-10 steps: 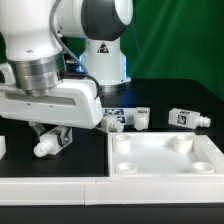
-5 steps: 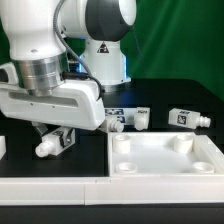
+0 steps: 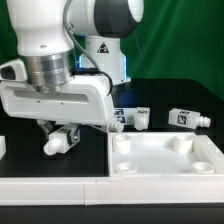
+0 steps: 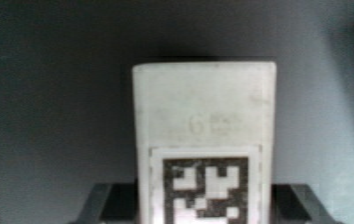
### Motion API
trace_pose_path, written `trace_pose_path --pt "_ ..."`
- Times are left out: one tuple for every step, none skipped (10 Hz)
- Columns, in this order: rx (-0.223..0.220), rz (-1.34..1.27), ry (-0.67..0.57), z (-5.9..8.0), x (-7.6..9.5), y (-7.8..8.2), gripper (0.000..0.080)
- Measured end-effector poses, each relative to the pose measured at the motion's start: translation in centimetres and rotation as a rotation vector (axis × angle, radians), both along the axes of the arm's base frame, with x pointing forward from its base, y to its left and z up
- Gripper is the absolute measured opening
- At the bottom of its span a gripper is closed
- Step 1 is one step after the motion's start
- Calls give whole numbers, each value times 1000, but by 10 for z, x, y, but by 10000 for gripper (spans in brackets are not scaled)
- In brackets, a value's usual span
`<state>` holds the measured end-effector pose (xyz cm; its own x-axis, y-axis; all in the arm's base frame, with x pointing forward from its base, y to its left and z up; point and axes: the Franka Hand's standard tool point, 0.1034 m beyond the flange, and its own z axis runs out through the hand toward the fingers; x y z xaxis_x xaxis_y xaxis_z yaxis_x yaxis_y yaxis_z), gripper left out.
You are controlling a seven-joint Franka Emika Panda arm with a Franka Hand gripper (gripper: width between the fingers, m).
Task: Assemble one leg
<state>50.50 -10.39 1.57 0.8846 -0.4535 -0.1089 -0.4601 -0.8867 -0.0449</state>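
Observation:
My gripper (image 3: 62,138) is shut on a white leg (image 3: 52,145) and holds it above the black table at the exterior view's left, its round end pointing left and down. In the wrist view the same leg (image 4: 202,120) fills the middle, its black-and-white tag low down, with a dark finger (image 4: 121,200) on each side of it. The large white panel (image 3: 165,155) with round corner sockets lies to the right of the gripper. Two more legs (image 3: 132,119) lie close together behind the panel, and a third leg (image 3: 188,118) lies further right.
The robot base (image 3: 100,55) stands at the back in front of a green curtain. A small white piece (image 3: 3,146) shows at the exterior view's left edge. The arm's white wrist (image 3: 55,95) hangs over the left half of the table.
The arm with the held leg has moved a little toward the exterior view's right, closer to the panel's left edge. The loose legs and the panel have not moved.

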Motion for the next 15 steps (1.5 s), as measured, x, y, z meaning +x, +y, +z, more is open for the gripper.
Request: trace_pose_path --pt "0 20 -1 0 0 -1 285" --pt "2 38 -2 -1 -1 -1 285" --pt "-1 102 -7 1 1 -1 285" --pt "2 320 -22 7 4 -5 285" --pt "18 522 -26 9 4 -11 285" --pt "28 721 -25 10 4 -14 285" --pt "38 818 -30 9 1 -15 285" --pt "37 828 -39 9 -1 -21 285" --pt "35 865 -34 9 -2 -22 285" --pt "41 948 -36 8 -2 -22 285" --pt "41 1060 -41 9 -2 -24 285" --pt "25 1254 -63 9 -4 -21 285" --pt "34 1478 -68 7 -14 -13 285" --pt "56 1627 -61 6 -21 -1 285" --pt "68 1676 -76 10 -26 -5 285"
